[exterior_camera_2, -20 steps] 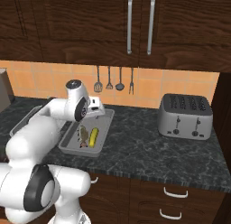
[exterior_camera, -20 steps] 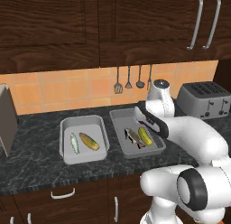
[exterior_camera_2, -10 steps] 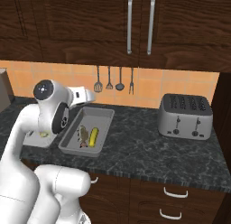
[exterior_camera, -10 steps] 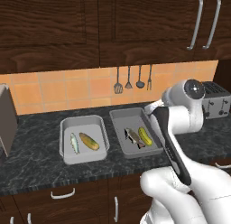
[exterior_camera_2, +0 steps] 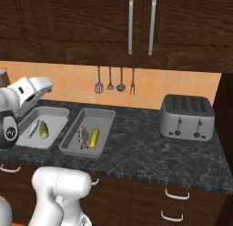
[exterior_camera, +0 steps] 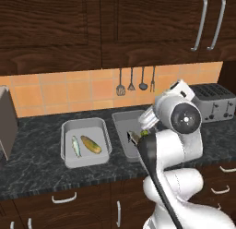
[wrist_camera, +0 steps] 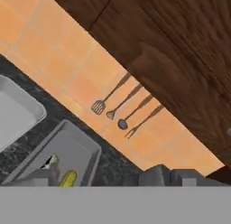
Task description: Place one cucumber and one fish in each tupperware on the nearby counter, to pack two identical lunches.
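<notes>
Two grey tupperware trays sit side by side on the dark counter (exterior_camera_2: 136, 152). The left tupperware (exterior_camera: 85, 125) holds a fish (exterior_camera: 76, 146) and a cucumber (exterior_camera: 91, 144). The right tupperware (exterior_camera_2: 104, 114) holds a fish (exterior_camera_2: 83, 135) and a cucumber (exterior_camera_2: 94, 137); in the left base view my arm covers most of it. My white hand (exterior_camera_2: 32, 89) is raised above the trays. In the hand view my gripper (wrist_camera: 103, 179) is open with nothing between its fingers, and it looks out at the backsplash and utensils, with the right tupperware (wrist_camera: 76, 144) and its cucumber (wrist_camera: 68, 178) at the lower edge.
A silver toaster (exterior_camera_2: 186, 116) stands at the counter's right end. Several utensils (exterior_camera_2: 113, 79) hang on the orange tile backsplash under dark wall cabinets. A grey appliance (exterior_camera: 7, 122) stands at the far left. Drawers with silver handles (exterior_camera_2: 175, 194) run below.
My arm has swung up and back from low over the right tray, so the hand now sits high above the trays. The food in both trays has not moved.
</notes>
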Robot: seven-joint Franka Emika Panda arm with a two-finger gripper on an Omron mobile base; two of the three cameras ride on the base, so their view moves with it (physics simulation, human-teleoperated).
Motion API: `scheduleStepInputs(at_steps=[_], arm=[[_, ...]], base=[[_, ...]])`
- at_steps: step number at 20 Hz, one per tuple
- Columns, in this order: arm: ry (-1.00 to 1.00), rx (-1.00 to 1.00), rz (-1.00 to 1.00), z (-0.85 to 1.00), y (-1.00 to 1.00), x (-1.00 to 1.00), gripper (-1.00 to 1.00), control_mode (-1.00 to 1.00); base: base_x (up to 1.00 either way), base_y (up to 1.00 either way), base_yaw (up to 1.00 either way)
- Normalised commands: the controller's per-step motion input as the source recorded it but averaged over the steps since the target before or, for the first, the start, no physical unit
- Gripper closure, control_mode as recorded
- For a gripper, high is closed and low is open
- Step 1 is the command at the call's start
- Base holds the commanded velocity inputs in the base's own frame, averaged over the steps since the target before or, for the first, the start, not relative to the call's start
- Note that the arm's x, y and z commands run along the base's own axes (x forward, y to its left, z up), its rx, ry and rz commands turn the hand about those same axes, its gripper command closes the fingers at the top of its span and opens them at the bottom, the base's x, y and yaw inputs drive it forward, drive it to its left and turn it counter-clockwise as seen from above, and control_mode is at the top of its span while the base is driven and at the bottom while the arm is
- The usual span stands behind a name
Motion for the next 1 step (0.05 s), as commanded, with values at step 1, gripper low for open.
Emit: scheduleStepInputs(at_steps=[1], arm=[[0.13, -0.81, 0.00, -1.00, 0.70, 0.00, -1.00, -1.00]], base=[[0.00, 0.00, 0.00]])
